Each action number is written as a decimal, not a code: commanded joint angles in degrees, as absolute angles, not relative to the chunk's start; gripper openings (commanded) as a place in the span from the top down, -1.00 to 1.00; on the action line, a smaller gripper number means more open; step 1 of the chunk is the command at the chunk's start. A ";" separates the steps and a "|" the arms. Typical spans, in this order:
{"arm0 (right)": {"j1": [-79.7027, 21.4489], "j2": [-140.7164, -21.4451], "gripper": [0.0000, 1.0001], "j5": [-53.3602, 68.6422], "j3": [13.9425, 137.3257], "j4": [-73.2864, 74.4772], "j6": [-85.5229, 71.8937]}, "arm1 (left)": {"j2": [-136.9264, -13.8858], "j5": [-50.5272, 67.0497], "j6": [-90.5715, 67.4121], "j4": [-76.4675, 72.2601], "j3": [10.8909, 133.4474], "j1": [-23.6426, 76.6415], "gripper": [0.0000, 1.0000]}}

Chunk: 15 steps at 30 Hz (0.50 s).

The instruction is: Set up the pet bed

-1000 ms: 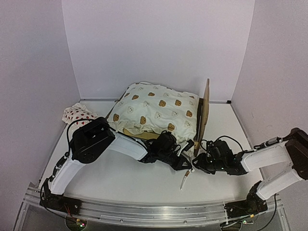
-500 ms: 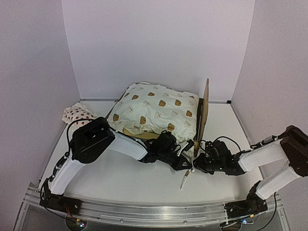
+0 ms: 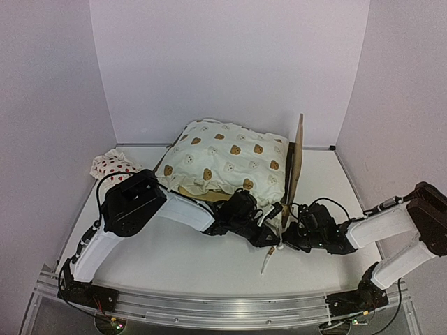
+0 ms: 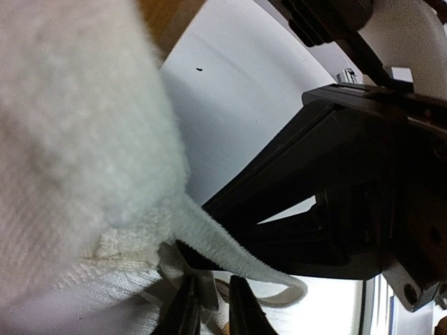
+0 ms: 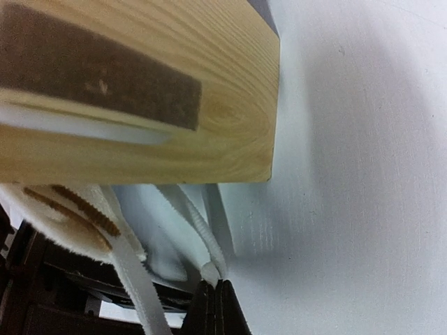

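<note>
At the far left the strawberry-print pillow (image 3: 108,166) lies untouched against the wall, not yet brought in. The left gripper (image 4: 211,313) reaches under the near corner of the bear-print cushion (image 3: 223,157). Its jaws, pressed together a moment ago, now show a sliver of gap with white cloth in it, and I cannot tell whether that cloth is gripped. A flat cushion tie (image 4: 230,248) crosses just above them. The cushion sits on the pet bed (image 3: 296,164) at the middle back of the table (image 3: 174,258), the plywood headboard upright on its right side. Just beside that board's near end, the right gripper (image 5: 214,303) has moved in a little and gone from part open to fully closed, pinching a white tie at its knot. The loose tie end has barely shifted. This looks like a handover, leaving the right arm to fasten the tie at the frame.
</note>
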<state>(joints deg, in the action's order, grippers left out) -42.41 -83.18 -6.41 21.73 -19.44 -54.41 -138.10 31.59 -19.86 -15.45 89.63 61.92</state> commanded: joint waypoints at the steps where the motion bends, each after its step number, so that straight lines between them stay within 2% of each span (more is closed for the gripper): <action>1: -42.34 -81.76 1.00 -7.53 22.23 -20.20 -53.09 | -135.30 27.61 -20.39 -8.53 88.45 61.78 0.50; 15: -42.36 -80.21 1.00 -8.00 22.20 -18.80 -52.73 | -126.38 17.82 -14.29 5.98 86.16 65.90 -0.10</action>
<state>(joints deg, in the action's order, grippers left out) -42.41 -81.58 -7.15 21.74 -18.79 -53.66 -129.62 22.01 -17.65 -1.86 85.67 64.01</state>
